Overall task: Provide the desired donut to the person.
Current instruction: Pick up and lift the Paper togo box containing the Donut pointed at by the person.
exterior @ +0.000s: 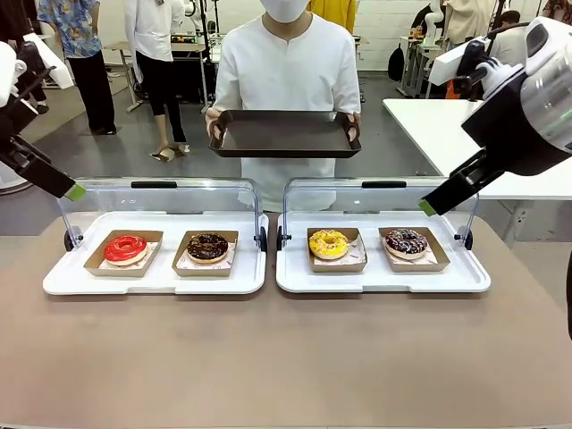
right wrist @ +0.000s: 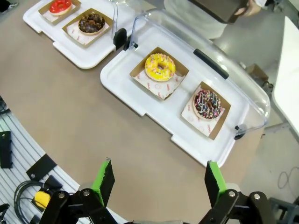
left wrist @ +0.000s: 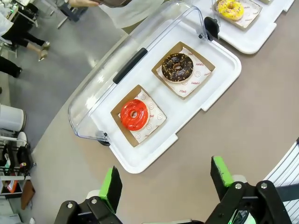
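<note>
Four donuts lie in cardboard trays on two white trays with raised clear lids. The left white tray [exterior: 63,279] holds a red donut [exterior: 125,248] [left wrist: 134,115] and a chocolate donut [exterior: 207,247] [left wrist: 177,67]. On the right white tray [exterior: 375,282] are a yellow donut [exterior: 329,243] [right wrist: 160,66] and a dark sprinkled donut [exterior: 406,241] [right wrist: 207,103]. The person [exterior: 288,63] stands at the far side holding out a dark tray [exterior: 284,134]. My left gripper [exterior: 73,190] [left wrist: 166,179] hovers open, high above the left tray. Above the right tray, my right gripper [exterior: 428,206] [right wrist: 159,179] is open too.
The raised clear lids [exterior: 161,198] [exterior: 380,197] stand along the far edges of the white trays. Bare brown tabletop [exterior: 286,357] lies in front of them. A white table [exterior: 465,134] stands at the far right. Bystanders stand far behind.
</note>
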`<state>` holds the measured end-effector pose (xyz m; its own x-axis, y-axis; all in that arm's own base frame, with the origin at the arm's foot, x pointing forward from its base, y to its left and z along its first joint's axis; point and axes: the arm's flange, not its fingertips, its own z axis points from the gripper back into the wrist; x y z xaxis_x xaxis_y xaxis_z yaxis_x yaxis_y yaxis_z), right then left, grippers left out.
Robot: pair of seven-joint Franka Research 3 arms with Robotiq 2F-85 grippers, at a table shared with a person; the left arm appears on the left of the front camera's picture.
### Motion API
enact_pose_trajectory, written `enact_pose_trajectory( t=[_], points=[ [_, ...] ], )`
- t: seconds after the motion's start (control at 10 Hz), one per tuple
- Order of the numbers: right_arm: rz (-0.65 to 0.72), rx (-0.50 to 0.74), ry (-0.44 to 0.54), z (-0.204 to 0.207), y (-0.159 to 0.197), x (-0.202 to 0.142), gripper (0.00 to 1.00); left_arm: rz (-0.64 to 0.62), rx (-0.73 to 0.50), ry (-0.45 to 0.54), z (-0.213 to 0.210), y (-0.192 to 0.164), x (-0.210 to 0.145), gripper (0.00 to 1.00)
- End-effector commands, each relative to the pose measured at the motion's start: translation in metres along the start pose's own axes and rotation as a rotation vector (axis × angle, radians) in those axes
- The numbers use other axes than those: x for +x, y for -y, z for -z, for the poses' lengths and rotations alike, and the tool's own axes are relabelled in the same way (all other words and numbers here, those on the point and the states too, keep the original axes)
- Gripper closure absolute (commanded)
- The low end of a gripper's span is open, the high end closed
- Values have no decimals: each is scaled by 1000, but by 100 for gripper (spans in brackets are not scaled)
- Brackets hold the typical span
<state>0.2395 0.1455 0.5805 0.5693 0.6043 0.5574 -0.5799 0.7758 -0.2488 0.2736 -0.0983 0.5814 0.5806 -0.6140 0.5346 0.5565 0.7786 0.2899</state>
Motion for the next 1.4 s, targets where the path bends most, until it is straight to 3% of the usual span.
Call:
enact_pose_trajectory(
  t=[0.0,0.1,0.2,0.3,0.5,0.7,1.0,1.3],
  points=[
    [2,4,7,11,2,5,0,1,-5,7,6,0,3,0],
    [0,0,0,0,0,0,0,0,0,0,0,0,0,0],
    [85,322,34,1,47,8,0,-16,-238,-19,25,-30,7,0],
    [167,526,73,0,97,8,0,-72,-328,-57,41,-61,9,0],
    [188,766,187,9,166,-7,0,-92,-551,37,57,-104,2,0],
    [62,945,285,10,204,-34,0,-1,-801,232,59,-137,-11,0],
    [-58,953,409,23,238,-85,0,54,-908,510,52,-179,-41,0],
    [-85,878,520,20,250,-117,0,92,-897,599,36,-191,-70,0]
  ],
)
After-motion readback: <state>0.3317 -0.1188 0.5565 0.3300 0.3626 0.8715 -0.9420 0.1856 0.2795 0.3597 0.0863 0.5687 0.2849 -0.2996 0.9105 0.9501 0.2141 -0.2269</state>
